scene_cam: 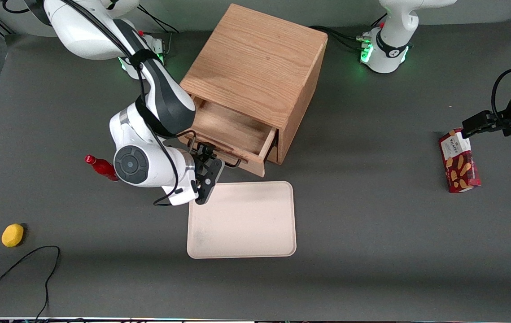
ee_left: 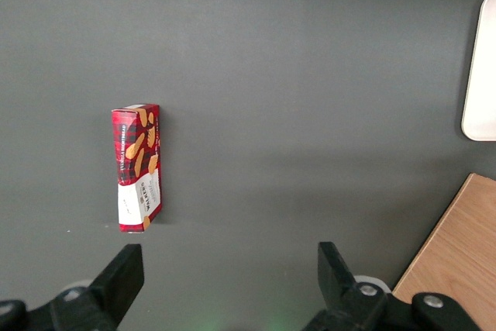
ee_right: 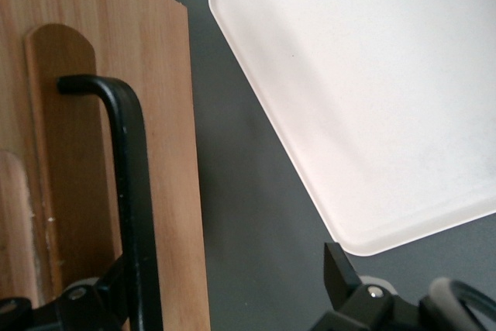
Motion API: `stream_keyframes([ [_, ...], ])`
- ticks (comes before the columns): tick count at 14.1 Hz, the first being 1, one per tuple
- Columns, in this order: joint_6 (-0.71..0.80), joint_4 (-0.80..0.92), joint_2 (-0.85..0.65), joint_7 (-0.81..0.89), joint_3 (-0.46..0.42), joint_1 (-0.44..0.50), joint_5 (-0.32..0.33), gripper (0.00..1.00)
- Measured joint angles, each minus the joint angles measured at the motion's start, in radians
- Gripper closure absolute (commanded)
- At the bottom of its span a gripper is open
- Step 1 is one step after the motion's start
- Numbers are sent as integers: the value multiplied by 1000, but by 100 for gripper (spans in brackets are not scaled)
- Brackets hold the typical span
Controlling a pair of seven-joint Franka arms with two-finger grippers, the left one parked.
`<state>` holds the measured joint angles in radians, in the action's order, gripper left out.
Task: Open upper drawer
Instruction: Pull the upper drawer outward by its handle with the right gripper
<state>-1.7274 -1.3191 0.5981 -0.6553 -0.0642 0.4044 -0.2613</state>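
Front view, taken from nearest to farthest: a black cable trails across the dark table, and a yellow lemon-like object sits toward the working arm's end. Next comes the cream tray, lying flat with nothing in it, right in front of the cabinet; it looks placed to receive things, though that is only a guess. A red bottle lies partly hidden by the right arm, and a tartan shortbread box lies flat toward the parked arm's end.

Just above the tray's nearest-to-cabinet edge hangs the gripper, turned sideways so that its fingers straddle the thin black handle of the upper drawer. In the right wrist view the handle runs close along one finger, while the other finger stands well off over the tray. So the fingers are spread, not clamped: the handle seems hooked against one finger for pulling rather than pinched.

The upper drawer stands partly drawn out of the oak cabinet, its front nearest the tray, its shallow box showing bare wood; nothing can be seen in the exposed part. By my reckoning the task is well along, with perhaps more travel left. A further pull would bring the drawer front over the tray's edge.
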Motion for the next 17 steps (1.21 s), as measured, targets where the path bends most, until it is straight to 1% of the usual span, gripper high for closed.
stream_keyframes([
  [17, -23, 25, 6, -75, 0, -35, 0, 0],
])
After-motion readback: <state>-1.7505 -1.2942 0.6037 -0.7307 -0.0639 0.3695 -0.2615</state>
